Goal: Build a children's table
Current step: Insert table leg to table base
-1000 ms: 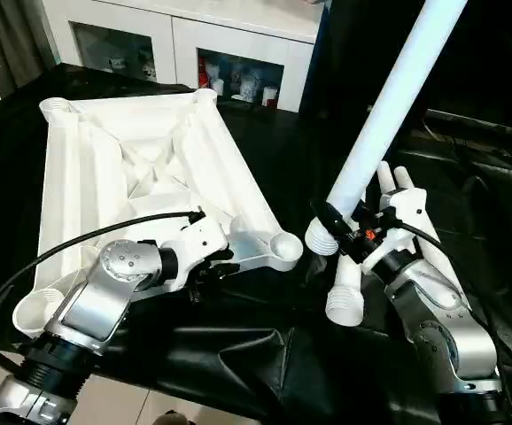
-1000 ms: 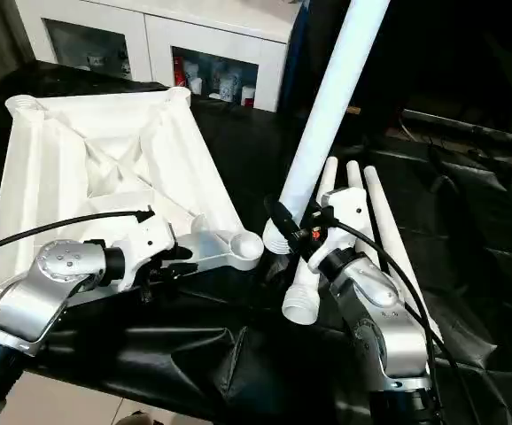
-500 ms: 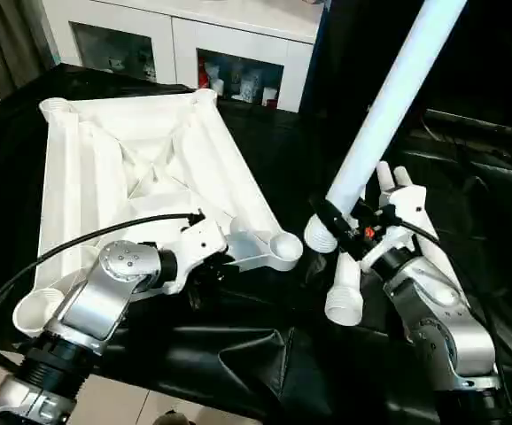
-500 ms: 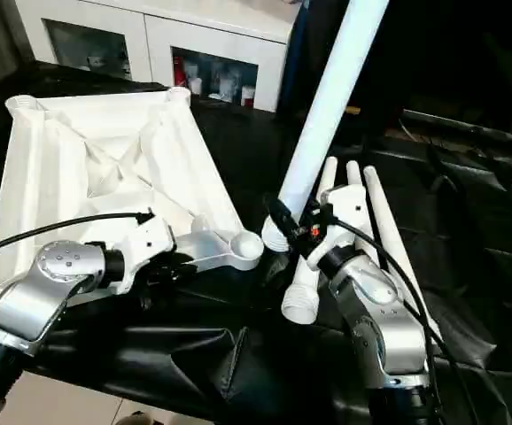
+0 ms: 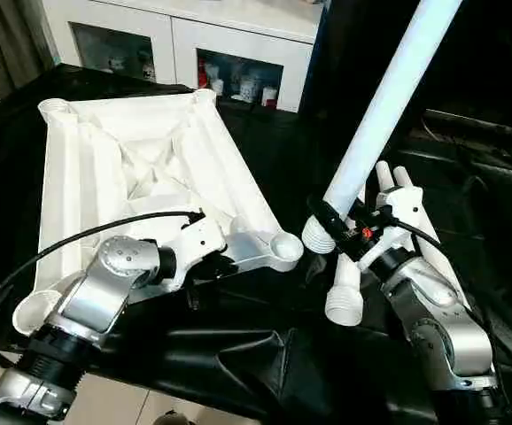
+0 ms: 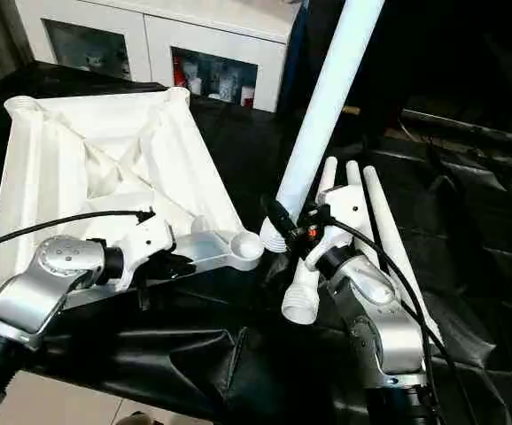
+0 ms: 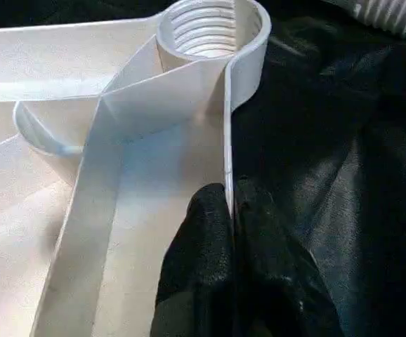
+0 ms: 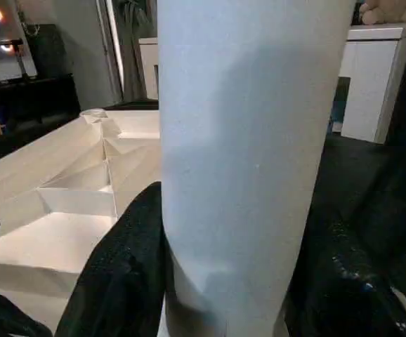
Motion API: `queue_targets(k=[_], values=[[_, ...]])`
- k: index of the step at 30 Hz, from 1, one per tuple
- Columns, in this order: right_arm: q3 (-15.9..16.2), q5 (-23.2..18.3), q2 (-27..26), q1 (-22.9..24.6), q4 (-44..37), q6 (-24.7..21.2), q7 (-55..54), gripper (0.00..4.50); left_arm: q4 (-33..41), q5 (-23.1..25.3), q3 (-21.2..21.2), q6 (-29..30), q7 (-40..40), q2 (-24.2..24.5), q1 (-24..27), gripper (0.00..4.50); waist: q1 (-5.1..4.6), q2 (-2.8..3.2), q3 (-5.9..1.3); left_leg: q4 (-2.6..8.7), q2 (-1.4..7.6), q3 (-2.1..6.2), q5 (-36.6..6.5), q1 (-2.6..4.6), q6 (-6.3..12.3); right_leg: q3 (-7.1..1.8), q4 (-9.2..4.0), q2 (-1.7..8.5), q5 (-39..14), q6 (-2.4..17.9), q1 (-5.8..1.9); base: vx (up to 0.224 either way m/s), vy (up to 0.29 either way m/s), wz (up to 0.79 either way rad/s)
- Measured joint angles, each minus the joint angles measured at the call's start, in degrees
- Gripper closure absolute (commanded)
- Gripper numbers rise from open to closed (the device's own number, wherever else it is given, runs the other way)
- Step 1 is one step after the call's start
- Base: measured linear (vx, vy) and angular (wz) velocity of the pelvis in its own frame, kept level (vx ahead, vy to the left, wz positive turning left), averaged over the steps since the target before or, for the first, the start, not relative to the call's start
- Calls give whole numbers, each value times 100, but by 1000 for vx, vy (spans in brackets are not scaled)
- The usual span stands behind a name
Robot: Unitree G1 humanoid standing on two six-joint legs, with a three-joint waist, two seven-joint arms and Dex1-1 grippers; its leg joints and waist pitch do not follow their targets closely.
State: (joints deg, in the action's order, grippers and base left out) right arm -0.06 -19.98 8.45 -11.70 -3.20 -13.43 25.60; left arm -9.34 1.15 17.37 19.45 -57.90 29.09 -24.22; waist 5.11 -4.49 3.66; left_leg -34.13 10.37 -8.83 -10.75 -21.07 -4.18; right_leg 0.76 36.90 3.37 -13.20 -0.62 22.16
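While ribs face up, the white tabletop (image 5: 141, 168) lies flat.

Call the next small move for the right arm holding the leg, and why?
Probably swing the leg's threaded end over the near corner socket. The right gripper holds the leg tilted, its end just beside that open socket, and the left gripper is pinched on the tabletop rim, steadying it.

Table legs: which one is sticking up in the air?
The leg held in the right gripper stands up; the other legs lie on the black cloth.
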Motion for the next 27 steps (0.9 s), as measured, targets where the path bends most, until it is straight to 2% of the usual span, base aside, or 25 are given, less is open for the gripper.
queue_targets(k=[4,8,11,18,27], values=[[79,-7,-103,-289,282,-3,97,262,30,-37,21,-14,-135,105,2,448,-4,4,1,0,1,0,2,1,-4,1,4,0,0,0,0,0,0,0],[417,163,-218,-856,1061,-22,271,262,41,-29,45,-6,-126,57,2,450,-7,-9,-5,-2,2,-2,5,-1,-7,3,7,0,0,2,1,0,0,0],[572,255,-340,-1090,1553,-37,349,262,54,-21,57,-2,-114,1,-3,450,25,-29,-2,-2,4,-14,5,-7,-6,7,5,1,-2,6,2,0,0,0],[563,339,-250,-1555,2225,-85,487,262,59,38,67,31,-27,-23,-11,450,12,-76,-9,-2,7,-22,18,-3,-4,7,12,3,0,8,2,0,0,0],[530,385,-140,-1637,2371,-34,624,262,38,70,87,12,-16,-25,-27,450,16,-92,-19,-2,10,-26,20,0,-6,8,13,3,1,8,0,0,0,0]])
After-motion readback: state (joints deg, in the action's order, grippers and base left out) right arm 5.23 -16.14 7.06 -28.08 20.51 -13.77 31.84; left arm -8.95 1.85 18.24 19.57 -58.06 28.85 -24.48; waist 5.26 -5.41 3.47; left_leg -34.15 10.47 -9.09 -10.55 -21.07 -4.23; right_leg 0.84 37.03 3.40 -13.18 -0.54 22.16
